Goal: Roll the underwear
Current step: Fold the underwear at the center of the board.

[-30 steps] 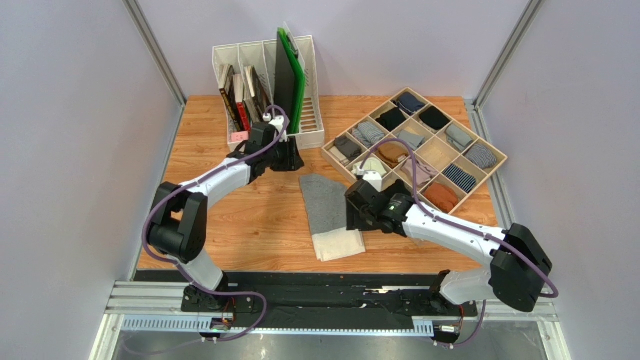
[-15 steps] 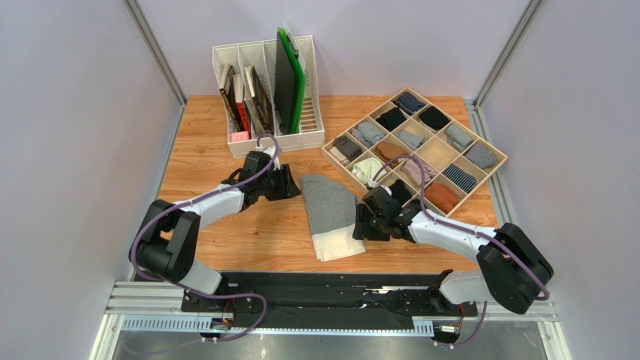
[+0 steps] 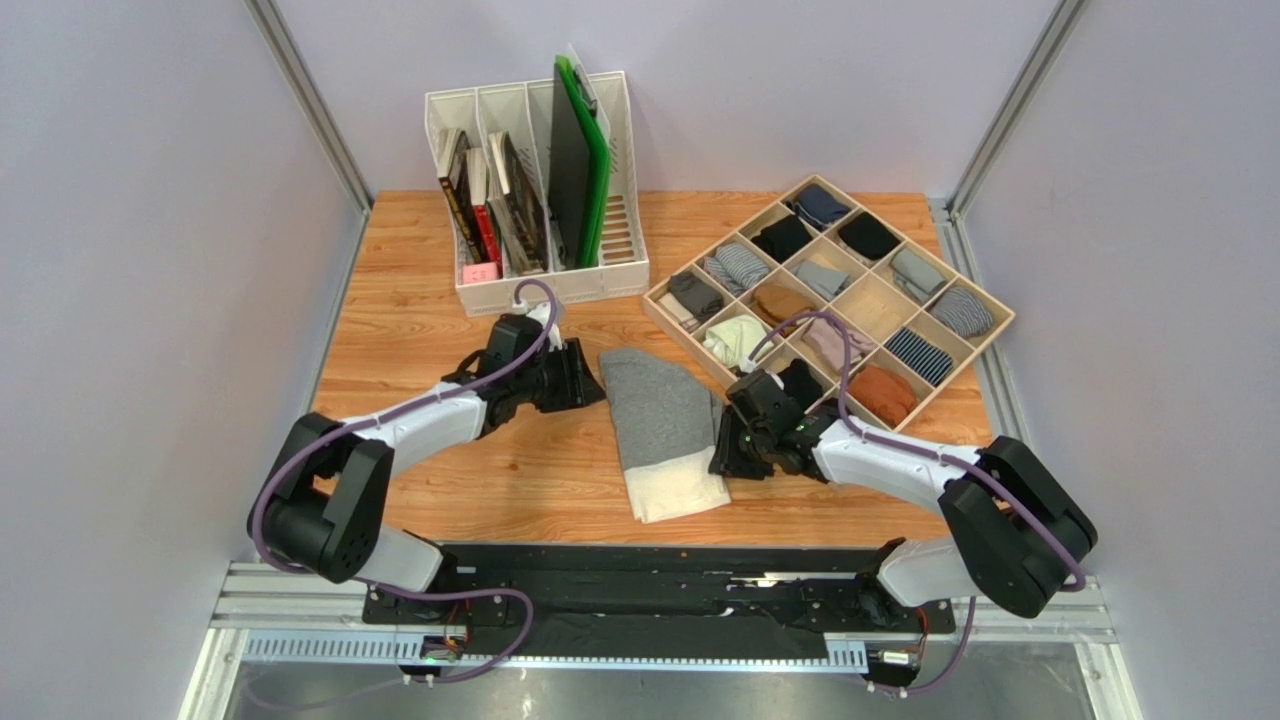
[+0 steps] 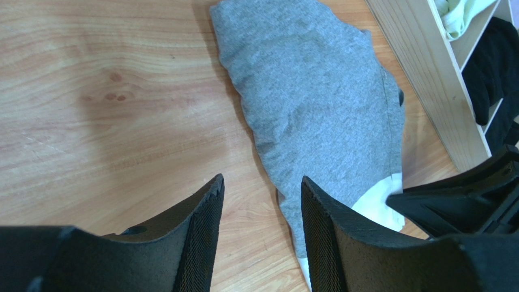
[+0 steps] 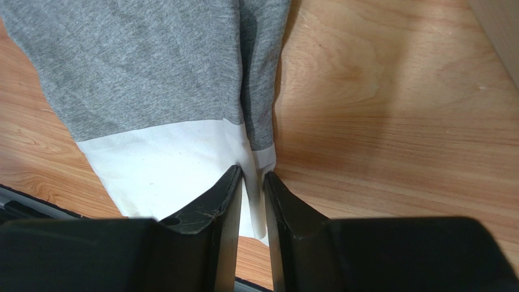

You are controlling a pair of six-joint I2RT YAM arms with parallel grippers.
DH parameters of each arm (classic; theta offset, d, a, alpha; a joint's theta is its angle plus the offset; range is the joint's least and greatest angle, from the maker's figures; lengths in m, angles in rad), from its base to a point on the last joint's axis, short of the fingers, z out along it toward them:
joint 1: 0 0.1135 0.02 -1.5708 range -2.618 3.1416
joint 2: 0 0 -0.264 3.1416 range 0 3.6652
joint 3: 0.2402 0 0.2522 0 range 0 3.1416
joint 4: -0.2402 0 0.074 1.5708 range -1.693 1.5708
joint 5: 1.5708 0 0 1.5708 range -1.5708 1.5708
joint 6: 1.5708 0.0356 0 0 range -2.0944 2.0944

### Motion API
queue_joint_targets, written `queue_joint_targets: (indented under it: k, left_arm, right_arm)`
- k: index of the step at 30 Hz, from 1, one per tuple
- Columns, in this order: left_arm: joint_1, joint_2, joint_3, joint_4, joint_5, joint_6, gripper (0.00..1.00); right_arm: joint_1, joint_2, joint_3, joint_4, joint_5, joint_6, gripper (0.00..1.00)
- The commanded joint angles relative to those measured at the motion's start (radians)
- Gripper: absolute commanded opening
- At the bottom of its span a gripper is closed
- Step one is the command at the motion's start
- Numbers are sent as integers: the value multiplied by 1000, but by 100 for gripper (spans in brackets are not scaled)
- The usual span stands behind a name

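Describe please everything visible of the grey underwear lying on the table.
The underwear is soft heather-grey knit with a wide white waistband at its near end. It lies flat, folded lengthwise, on the wooden table. The right gripper pinches the waistband's right edge; the open left gripper straddles the garment's left edge.

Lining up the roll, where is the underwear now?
Top view: the underwear lies flat mid-table between the left gripper and right gripper, waistband nearest the arm bases.

The wooden table (image 3: 451,465) carries a white file rack (image 3: 556,285) at the far left and a wooden tray (image 3: 730,239) with compartments at the far right. The grey underwear (image 3: 657,413) lies flat in the middle, with the white waistband toward the near edge.
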Motion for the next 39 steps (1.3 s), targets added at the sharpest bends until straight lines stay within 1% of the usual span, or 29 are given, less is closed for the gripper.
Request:
queue_joint_targets:
  k: [1, 3, 7, 10, 11, 12, 13, 14, 15, 19, 23, 31, 39]
  left_arm:
    - [-28, -36, -26, 41, -12, -21, 55]
    - [-33, -20, -34, 46, -15, -24, 55]
    - [-45, 20, -63, 99, 5, -48, 55]
    - [-59, 41, -75, 151, 20, -70, 54]
    - [-62, 46, -78, 161, 22, -73, 54]
    - [-65, 52, -77, 174, 20, -76, 52]
    - [-66, 69, -74, 179, 20, -77, 50]
    - [-66, 75, -72, 182, 20, -77, 48]
    - [-66, 83, -71, 193, 22, -77, 43]
    - [-66, 122, -69, 223, 33, -81, 40]
    - [-66, 150, -68, 248, 31, -90, 34]
    - [-68, 195, -57, 282, 49, -105, 33]
    - [-68, 208, -68, 302, 51, -113, 33]
  right_arm:
    - [-2, 32, 1, -80, 30, 18, 25]
    - [-1, 38, 9, -90, 30, 16, 20]
    - [1, 46, 15, -90, 30, 21, 17]
    - [1, 45, 18, -94, 30, 19, 7]
    - [2, 45, 24, -100, 30, 16, 2]
    - [7, 43, 29, -103, 30, 15, 0]
    - [10, 43, 35, -116, 30, 11, 0]
    - [13, 42, 39, -120, 61, 10, 0]
    - [19, 42, 52, -125, 65, 10, 0]
    - [45, 40, 92, -160, 88, 4, 0]
    - [81, 52, 139, -205, 137, -1, 0]
    - [133, 81, 233, -264, 194, -12, 0]
    - [222, 152, 342, -286, 221, -16, 0]
